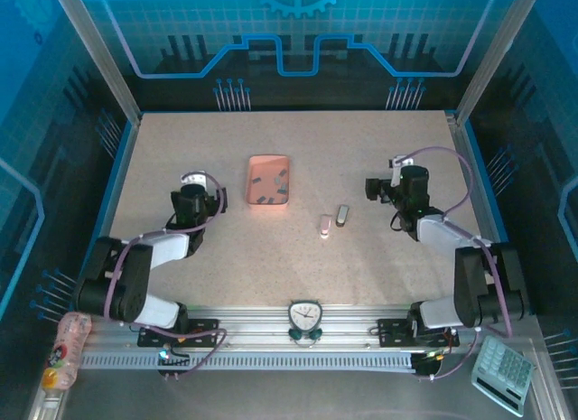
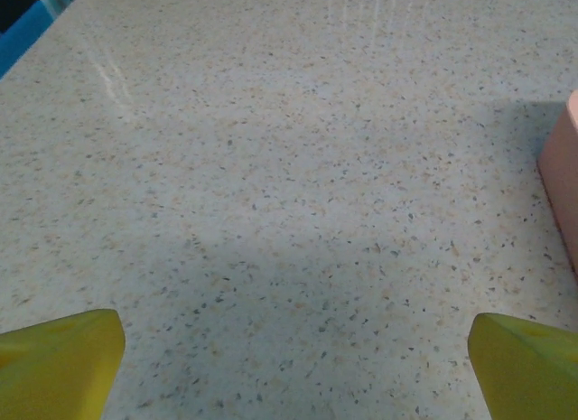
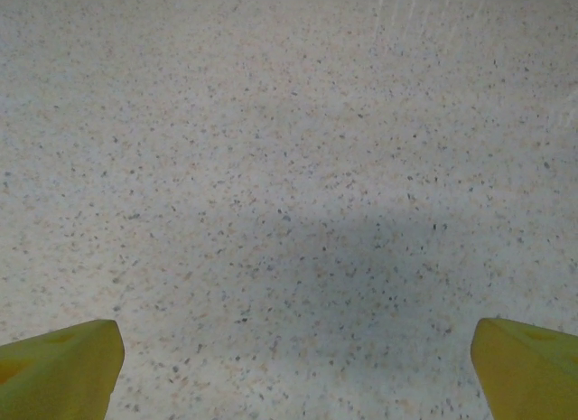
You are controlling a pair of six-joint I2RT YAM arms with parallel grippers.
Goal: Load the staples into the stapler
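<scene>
The stapler (image 1: 325, 225), tiny and pale pink, lies on the table right of centre. A small dark grey piece (image 1: 342, 216) lies just to its right. Several dark staples (image 1: 263, 179) rest inside the salmon-pink tray (image 1: 268, 159). My left gripper (image 1: 196, 183) hovers left of the tray, open and holding nothing. In the left wrist view, the left gripper (image 2: 293, 359) has its yellow fingertips (image 2: 63, 361) wide apart over bare table, with the tray's wall (image 2: 562, 172) at the right edge. My right gripper (image 1: 402, 172) stands right of the stapler. The right wrist view shows the right gripper (image 3: 293, 361) open over bare table.
A small clock (image 1: 304, 317) sits on the rail at the near edge. A calculator (image 1: 504, 373) lies at the near right and a patterned bottle (image 1: 65, 348) at the near left, both off the tabletop. Blue-edged walls frame the table.
</scene>
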